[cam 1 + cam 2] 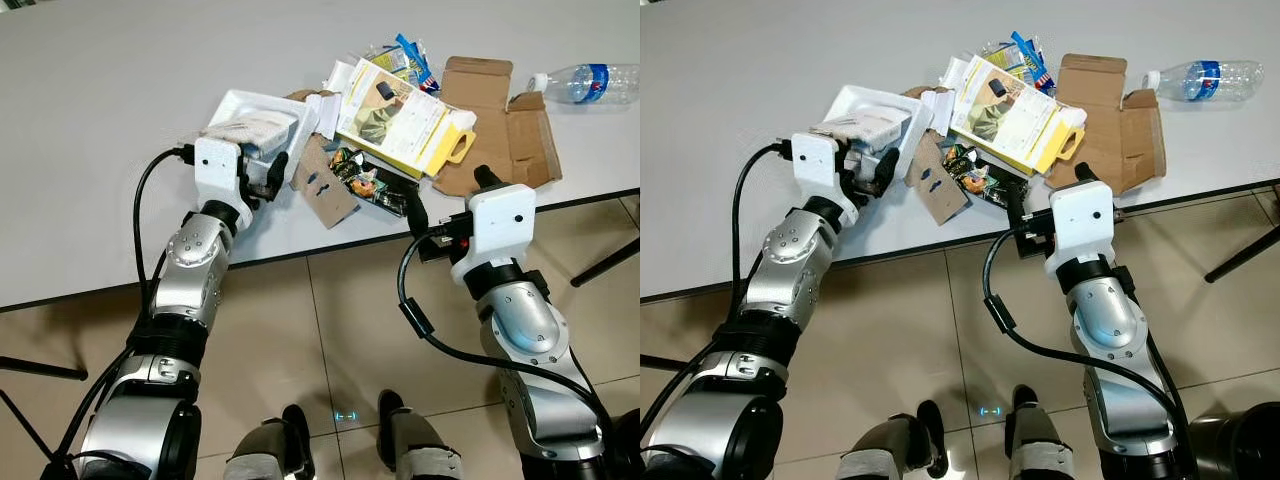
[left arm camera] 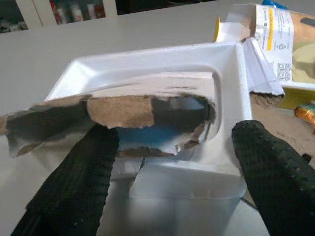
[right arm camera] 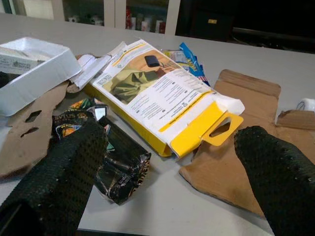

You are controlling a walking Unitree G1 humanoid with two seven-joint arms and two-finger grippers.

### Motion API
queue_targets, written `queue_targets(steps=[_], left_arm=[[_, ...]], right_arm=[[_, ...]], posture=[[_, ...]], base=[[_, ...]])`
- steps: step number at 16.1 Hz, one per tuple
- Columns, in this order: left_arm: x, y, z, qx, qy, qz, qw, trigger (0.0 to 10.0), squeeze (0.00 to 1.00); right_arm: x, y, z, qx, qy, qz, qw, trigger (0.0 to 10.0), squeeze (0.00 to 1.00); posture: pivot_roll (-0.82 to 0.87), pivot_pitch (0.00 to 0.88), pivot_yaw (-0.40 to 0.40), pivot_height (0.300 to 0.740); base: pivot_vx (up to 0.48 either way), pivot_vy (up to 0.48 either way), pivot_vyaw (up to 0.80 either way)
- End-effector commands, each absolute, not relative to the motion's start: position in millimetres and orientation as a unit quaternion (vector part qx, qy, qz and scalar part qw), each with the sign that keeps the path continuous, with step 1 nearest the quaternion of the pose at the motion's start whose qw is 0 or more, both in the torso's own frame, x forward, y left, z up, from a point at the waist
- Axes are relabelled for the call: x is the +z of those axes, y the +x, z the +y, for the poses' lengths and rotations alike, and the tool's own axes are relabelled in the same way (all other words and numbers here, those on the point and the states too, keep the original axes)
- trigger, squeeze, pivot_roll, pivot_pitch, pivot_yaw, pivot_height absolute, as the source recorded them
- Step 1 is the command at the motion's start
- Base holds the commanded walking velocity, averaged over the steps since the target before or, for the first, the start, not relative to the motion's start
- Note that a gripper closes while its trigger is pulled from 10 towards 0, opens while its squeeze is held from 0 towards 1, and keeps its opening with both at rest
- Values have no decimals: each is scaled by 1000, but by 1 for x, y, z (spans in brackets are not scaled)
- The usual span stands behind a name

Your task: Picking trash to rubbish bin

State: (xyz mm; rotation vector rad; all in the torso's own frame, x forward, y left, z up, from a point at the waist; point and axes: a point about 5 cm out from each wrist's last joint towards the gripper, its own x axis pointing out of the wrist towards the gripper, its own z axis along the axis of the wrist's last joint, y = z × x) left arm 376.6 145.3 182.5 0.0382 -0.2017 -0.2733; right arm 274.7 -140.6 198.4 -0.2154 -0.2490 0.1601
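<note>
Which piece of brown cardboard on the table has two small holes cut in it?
The narrow cardboard strip beside the white tray; the large flattened cardboard box has none.

Desk (image 1: 120,150): pale grey top, spanning the far part of the scene, its near edge running aslant from near left to far right.
Floor (image 1: 330,330): beige tiles with dark joints, lying near, below the desk edge.
Dark legs (image 1: 605,262): slanting across the floor at the right.
Cabinets (image 3: 113,12): glass-fronted, standing far behind the desk.
</note>
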Motion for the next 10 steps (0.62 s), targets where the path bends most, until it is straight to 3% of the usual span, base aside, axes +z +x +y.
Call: queue_targets(steps=[1, 10], left_arm=[[177, 376, 149, -137, 23, -92, 986, 0, 0], [178, 376, 152, -132, 19, -101, 986, 0, 0]], right_arm=[[197, 270, -139, 81, -110, -121, 983, 10000, 0], [197, 270, -139, 85, -114, -118, 983, 10000, 0]], posture=[[-214, 316, 126, 740], [-214, 320, 119, 740]], base=[[0, 0, 0], [0, 0, 0]])
